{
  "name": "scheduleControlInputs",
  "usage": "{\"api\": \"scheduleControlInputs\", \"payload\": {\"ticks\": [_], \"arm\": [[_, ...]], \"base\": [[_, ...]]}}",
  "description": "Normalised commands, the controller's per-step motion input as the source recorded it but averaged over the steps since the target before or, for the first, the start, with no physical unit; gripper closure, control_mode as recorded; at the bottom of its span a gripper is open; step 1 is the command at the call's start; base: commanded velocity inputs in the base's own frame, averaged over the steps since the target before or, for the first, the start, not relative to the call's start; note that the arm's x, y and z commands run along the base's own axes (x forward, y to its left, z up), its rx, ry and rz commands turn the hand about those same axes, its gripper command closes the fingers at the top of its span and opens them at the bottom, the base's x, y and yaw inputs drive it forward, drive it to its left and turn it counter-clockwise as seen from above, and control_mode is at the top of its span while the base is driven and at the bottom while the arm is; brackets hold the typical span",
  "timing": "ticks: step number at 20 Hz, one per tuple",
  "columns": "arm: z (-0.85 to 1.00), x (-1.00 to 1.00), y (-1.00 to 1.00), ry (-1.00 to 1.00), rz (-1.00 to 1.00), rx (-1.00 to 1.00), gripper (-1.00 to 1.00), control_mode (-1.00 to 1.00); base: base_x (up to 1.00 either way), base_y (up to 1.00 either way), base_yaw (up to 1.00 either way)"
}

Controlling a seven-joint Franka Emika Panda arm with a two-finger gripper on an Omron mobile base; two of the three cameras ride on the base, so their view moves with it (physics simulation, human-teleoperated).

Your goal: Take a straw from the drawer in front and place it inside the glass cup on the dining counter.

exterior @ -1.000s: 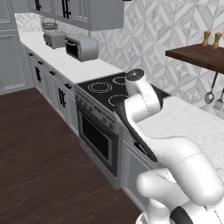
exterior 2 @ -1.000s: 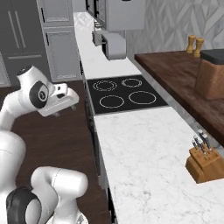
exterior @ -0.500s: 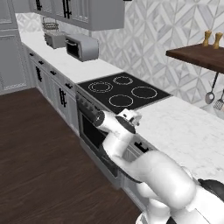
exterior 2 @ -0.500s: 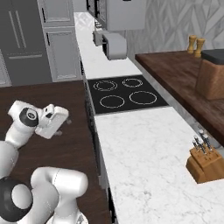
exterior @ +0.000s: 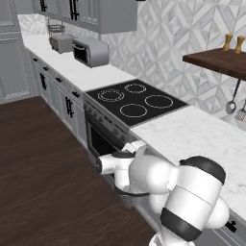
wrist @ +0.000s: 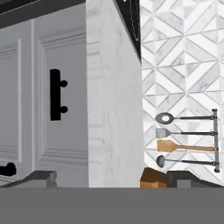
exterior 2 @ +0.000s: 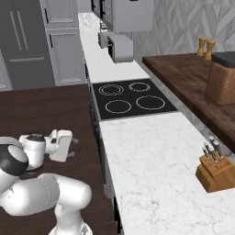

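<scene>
— Change since a second ago?
— Arm has dropped from above cooktop level (exterior: 134,98) to cabinet height. The pincer (exterior 2: 72,143) faces the drawer (wrist: 26,109), fingertips (wrist: 40,176) wide apart, holding nothing.
— Room to move?
— Open wooden floor (exterior: 43,168) behind. The drawer is shut, its black handle (wrist: 54,94) near the tabletop (wrist: 113,109) edge.

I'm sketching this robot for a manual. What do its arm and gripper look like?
The arm is made of rounded, glossy white shells with dark bands and caps at the joints. One fat white link ends in a black cap. The gripper is a boxy white hand, with small dark fingertips seen in the hand view. No cables or markings are visible.
</scene>
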Motion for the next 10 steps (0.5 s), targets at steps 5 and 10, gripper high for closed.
{"api": "scheduleControlInputs", "payload": {"ticks": [5, 10], "arm": [[-0.55, 0.65, 0.00, -0.06, -0.21, -0.16, -1.00, -1.00], [-0.51, 0.67, 0.00, -0.05, -0.22, -0.13, -1.00, -1.00]], "base": [[0.00, 0.00, 0.00], [0.00, 0.00, 0.00]]}}
